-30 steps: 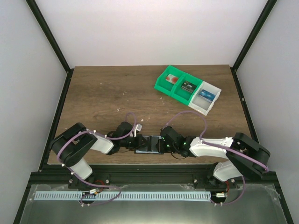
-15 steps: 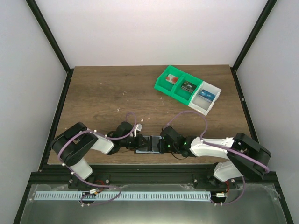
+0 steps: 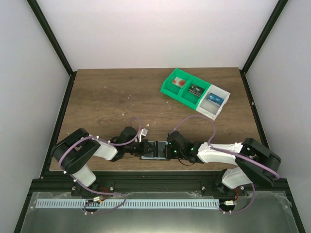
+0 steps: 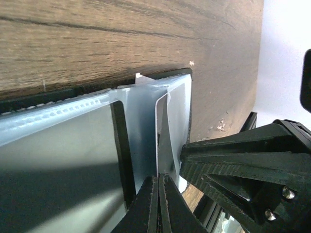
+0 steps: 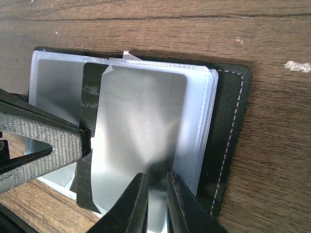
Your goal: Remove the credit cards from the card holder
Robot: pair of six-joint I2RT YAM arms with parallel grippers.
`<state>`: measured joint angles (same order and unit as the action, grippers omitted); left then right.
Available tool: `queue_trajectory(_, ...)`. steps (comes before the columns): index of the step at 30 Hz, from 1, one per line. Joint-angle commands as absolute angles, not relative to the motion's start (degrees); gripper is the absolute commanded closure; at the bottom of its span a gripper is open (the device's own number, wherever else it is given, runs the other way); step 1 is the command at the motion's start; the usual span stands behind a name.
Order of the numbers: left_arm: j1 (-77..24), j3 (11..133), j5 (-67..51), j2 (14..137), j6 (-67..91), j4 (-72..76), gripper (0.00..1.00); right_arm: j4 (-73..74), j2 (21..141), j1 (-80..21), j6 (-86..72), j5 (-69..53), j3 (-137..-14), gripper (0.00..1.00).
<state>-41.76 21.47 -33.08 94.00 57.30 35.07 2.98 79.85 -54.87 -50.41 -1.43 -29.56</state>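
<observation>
Gripper states first: the left gripper [image 4: 158, 183] is pinched almost closed on a thin pale leaf of the plastic sleeve [image 4: 141, 126]. The right gripper [image 5: 155, 178] is drawn narrow over the near edge of a silvery card [image 5: 141, 126]; the wrist view cannot confirm whether that card is truly clamped or only straddled. Location: the card holder [image 5: 229, 111] lies open and flat on the table [image 3: 107, 97], near its front edge and directly between the two grippers. It is well apart from the bins [image 3: 194, 92] at the far right. Step in hand, as judged: extraction of a card, with the left side bracing the holder and the right side set to draw. The card appears to lie partly inside the clear sleeve, its inner edge reaching over the black spine. Next move, as judged: a straight pull by the right gripper along the sleeve, flat to the table, with the left holding firm so the holder does not travel with it. Slip on the glossy card is the risk. Count: two grippers, one card holder and one card plainly seen, with further cards not determinable. The bins have three compartments, two green and one white, each holding one item too small to identify.
</observation>
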Motion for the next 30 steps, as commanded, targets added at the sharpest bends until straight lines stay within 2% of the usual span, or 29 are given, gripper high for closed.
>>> queue_trajectory(1,-41.73,20.32,-32.41,92.11,57.32,35.31,1.00,4.12,81.46,-54.58,-51.41,-1.38,-28.27,0.87)
queue_trajectory(15,-41.67,18.88,-32.62,91.92,59.46,38.48,1.00,1.11,79.64,-54.58,-51.25,-2.61,-25.39,0.87)
queue_trajectory(18,-41.83,19.51,-33.35,92.76,59.43,38.67,0.90,0.72,79.90,-54.54,-50.93,-2.72,-25.39,0.87)
queue_trajectory(22,-42.38,19.66,-34.69,93.34,60.51,41.72,0.84,0.01,80.35,-54.54,-51.12,-3.07,-25.42,0.87)
queue_trajectory(23,-42.49,19.95,-34.73,93.20,60.14,41.37,0.85,0.01,80.49,-54.57,-51.03,-3.15,-25.56,0.87)
queue_trajectory(25,-42.60,20.22,-34.24,92.66,59.25,39.95,0.97,0.21,80.68,-54.51,-50.77,-3.12,-25.77,0.87)
queue_trajectory(26,-42.56,20.07,-33.81,92.11,59.09,39.45,1.00,0.49,80.76,-54.56,-50.65,-2.97,-25.75,0.87)
queue_trajectory(30,-42.56,19.19,-32.02,89.93,59.02,37.92,1.00,1.64,80.22,-54.56,-51.24,-2.21,-25.10,0.88)
